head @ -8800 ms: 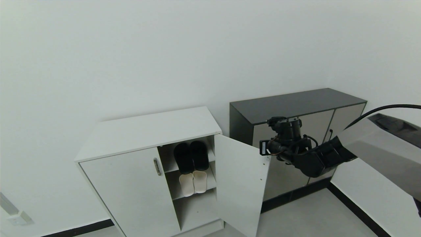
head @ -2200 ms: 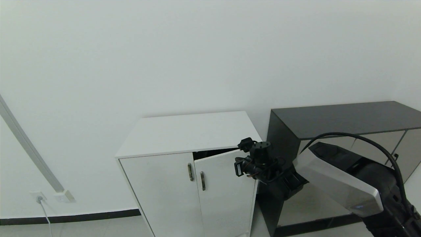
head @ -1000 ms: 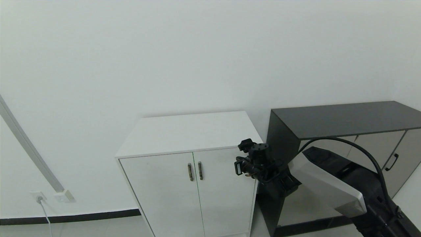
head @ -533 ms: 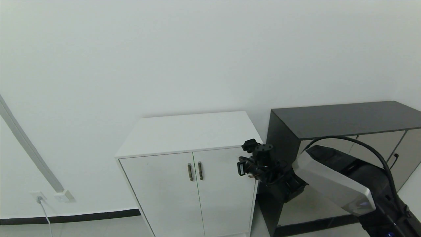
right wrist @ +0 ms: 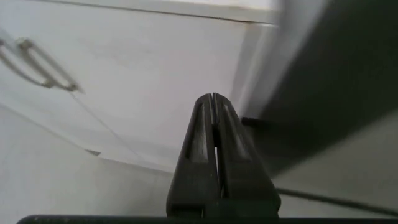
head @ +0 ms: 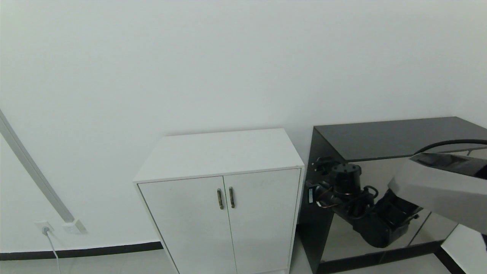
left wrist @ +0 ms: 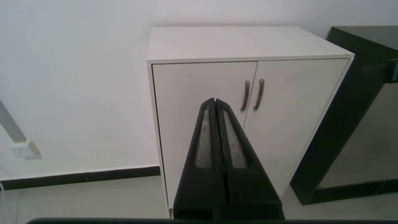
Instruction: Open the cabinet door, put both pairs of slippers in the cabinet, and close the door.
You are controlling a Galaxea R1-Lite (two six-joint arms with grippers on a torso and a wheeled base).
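Nearest the robot, the left gripper (left wrist: 214,102) has its two fingers pressed together with nothing between them, and it points at the front of a white cabinet (head: 220,152) from well back, aimed at the left-hand door (left wrist: 199,124); the right gripper (head: 311,194) is also pinched together and empty, seen close up in the right wrist view (right wrist: 212,99); it hangs just beside the cabinet's right front corner, apart from the door face, in front of a dark cabinet (head: 380,133) that stands against the white one's right side; the right-hand door (head: 262,213) lies to the robot's left of this gripper, sitting flush with its neighbour, its long axis upright; two upright bar handles (head: 231,197) flank the centre seam, well apart from the right gripper; the right arm is much the nearer of the two to that door; whatever is on the shelves is hidden behind the doors; the task looks all but finished, so the coming move is probably a pull-away to the right and back, which should avoid catching the door's hinge edge; farthest off, a plain white wall (head: 228,57) with a socket (head: 45,228) low on the left.
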